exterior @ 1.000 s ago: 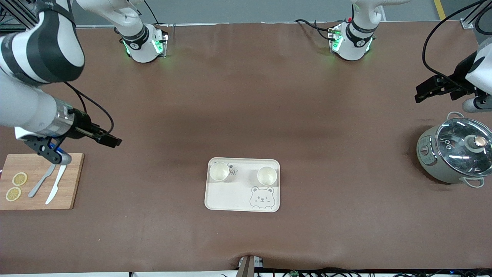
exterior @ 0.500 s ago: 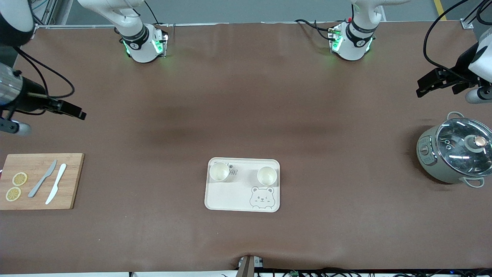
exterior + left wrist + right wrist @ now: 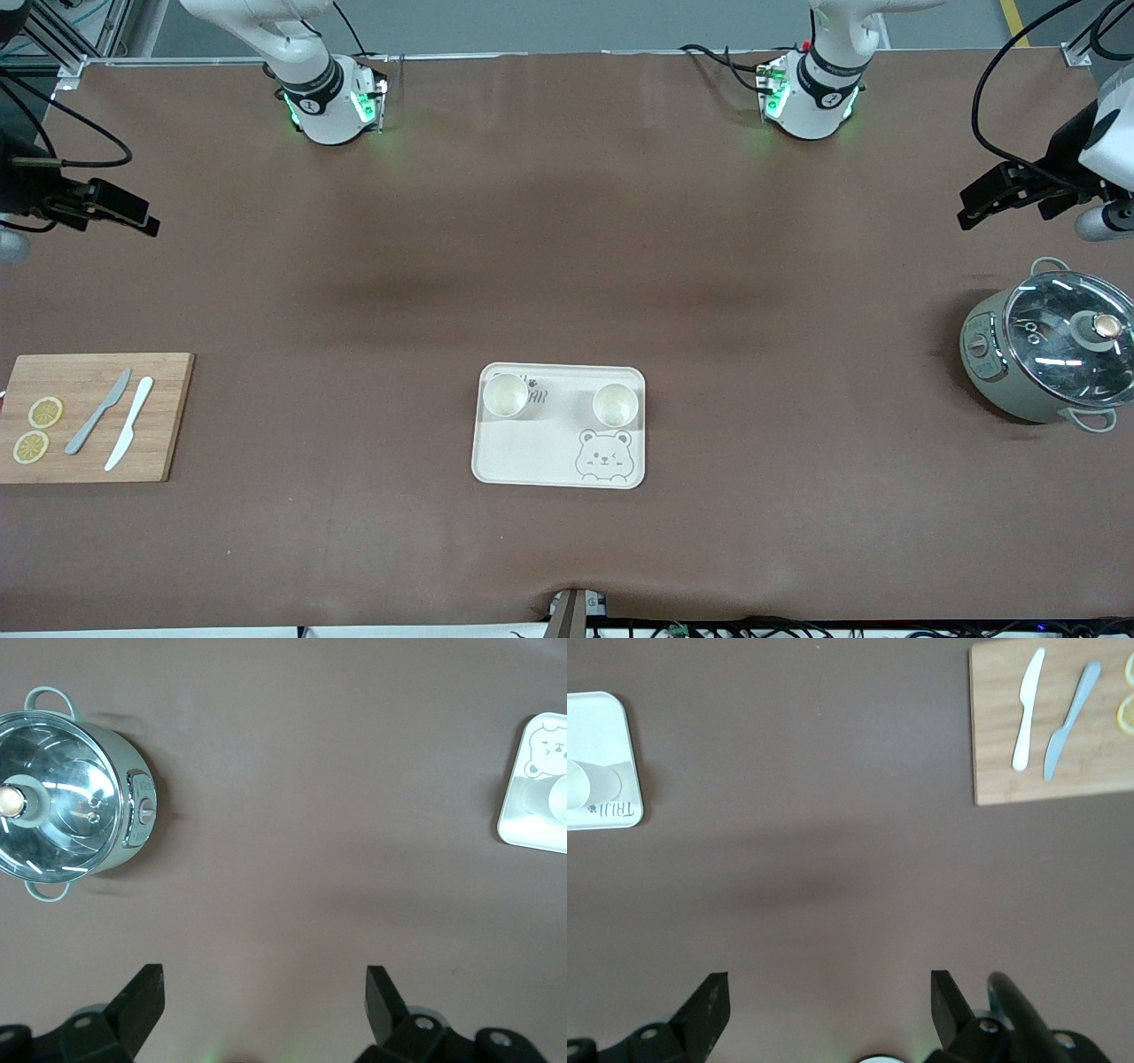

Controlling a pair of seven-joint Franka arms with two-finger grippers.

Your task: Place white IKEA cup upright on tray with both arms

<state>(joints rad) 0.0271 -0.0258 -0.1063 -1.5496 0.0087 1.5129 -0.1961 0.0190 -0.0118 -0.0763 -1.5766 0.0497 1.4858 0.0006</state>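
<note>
Black two-finger grippers of mine, left gripper (image 3: 264, 997) and right gripper (image 3: 829, 1003), hang wide open, empty, high above bare brown table. Two white cups (image 3: 505, 395) (image 3: 615, 404) stand upright on cream bear-printed tray (image 3: 532, 461); placement appears complete.

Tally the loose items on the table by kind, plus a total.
Cups: 2, both upright on the tray, one and the other
Tray: 1
Cutting board: 1
Knives: 2, grey and white, on the board
Lemon slices: 2, and, on the board
Pot with glass lid: 1
Total: 9
</note>
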